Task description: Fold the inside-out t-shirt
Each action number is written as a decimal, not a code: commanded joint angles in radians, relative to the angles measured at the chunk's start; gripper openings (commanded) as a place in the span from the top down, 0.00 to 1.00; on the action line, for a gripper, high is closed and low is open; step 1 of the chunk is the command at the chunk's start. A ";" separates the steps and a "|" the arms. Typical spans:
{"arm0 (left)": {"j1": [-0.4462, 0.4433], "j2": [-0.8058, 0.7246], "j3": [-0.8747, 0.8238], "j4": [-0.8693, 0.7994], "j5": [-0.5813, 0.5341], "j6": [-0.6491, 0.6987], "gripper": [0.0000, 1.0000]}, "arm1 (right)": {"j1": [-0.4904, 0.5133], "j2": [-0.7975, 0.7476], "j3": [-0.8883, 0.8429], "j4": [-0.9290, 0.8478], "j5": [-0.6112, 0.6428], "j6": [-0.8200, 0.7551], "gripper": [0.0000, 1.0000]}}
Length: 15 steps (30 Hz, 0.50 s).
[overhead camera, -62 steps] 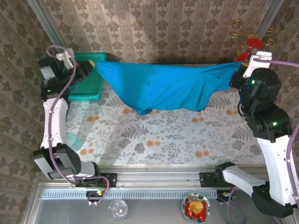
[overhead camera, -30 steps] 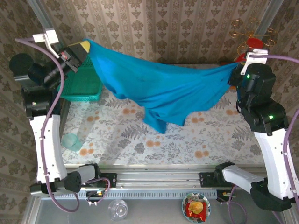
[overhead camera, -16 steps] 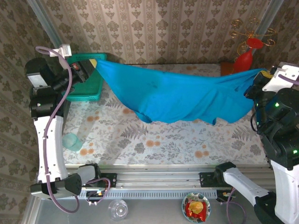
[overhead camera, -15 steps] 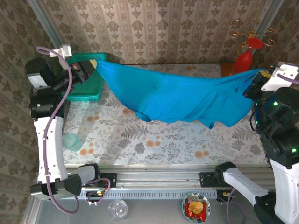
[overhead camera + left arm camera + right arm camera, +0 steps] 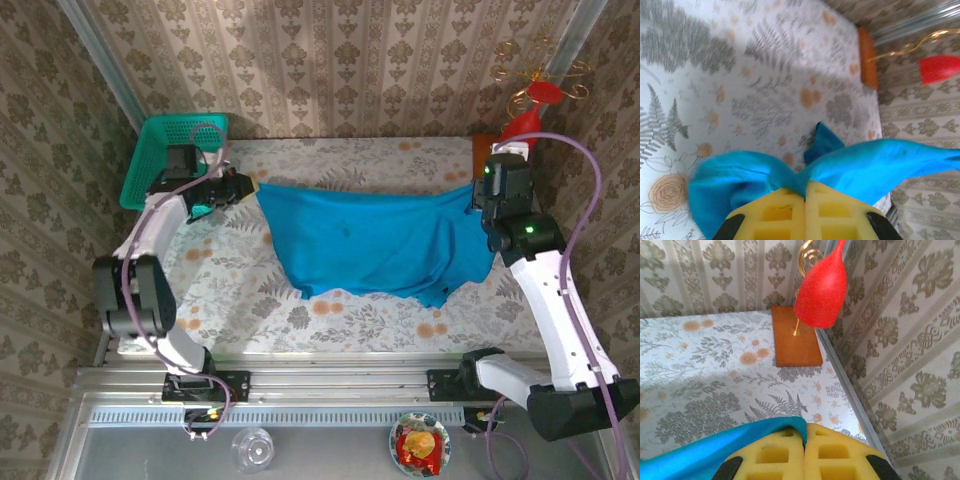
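Item inspected: blue t-shirt (image 5: 370, 245), held up by both grippers over the flowered table (image 5: 340, 320)
Shirt position: stretched left to right between the two grippers; the far edge runs fairly straight, the near edge is uneven and reaches toward the middle of the table
Shirt condition: hanging from the two grippers, with folds gathered at each held corner; the right end is bunched under the right arm
Left gripper (image 5: 805, 190): clamped, yellow pads (image 5: 775, 212) pressed together with blue cloth pinched in the seam between them; in the overhead view it sits at the shirt's far left corner, well above the table
Right gripper (image 5: 805, 432): clamped, pads meeting, a blue edge of the shirt caught between them; it sits at the shirt's far right corner
Basket (image 5: 170, 150): teal mesh, at the far left corner, just behind the left arm, apart from the shirt
Ornament (image 5: 821, 287): red, on gold wire, standing on a wooden base (image 5: 795, 340) at the far right corner, near the right gripper
Near rail: clear cup (image 5: 252, 447) and a dish with red contents (image 5: 420, 445), well apart from the shirt
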 commanded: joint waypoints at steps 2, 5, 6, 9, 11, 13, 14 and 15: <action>-0.024 0.150 0.112 0.031 0.089 0.051 0.95 | -0.019 -0.036 -0.012 0.066 0.001 0.040 1.00; -0.032 0.211 0.132 0.036 0.032 0.041 0.83 | -0.024 -0.038 -0.016 0.058 -0.011 0.045 1.00; -0.034 0.215 0.125 0.047 0.013 0.035 0.80 | -0.024 -0.039 -0.016 0.053 -0.015 0.046 1.00; -0.041 0.191 0.075 0.094 -0.007 0.009 0.69 | -0.025 -0.046 -0.023 0.044 -0.027 0.050 1.00; -0.049 0.162 0.020 0.130 -0.013 -0.008 0.66 | -0.024 -0.052 -0.029 0.041 -0.034 0.053 1.00; -0.062 0.142 -0.036 0.144 -0.023 -0.013 0.63 | -0.024 -0.060 -0.038 0.041 -0.041 0.060 1.00; -0.073 0.139 -0.064 0.150 -0.023 -0.013 0.63 | -0.024 -0.063 -0.043 0.041 -0.047 0.066 1.00; -0.086 0.138 -0.088 0.157 -0.019 -0.013 0.63 | -0.024 -0.066 -0.047 0.041 -0.053 0.070 1.00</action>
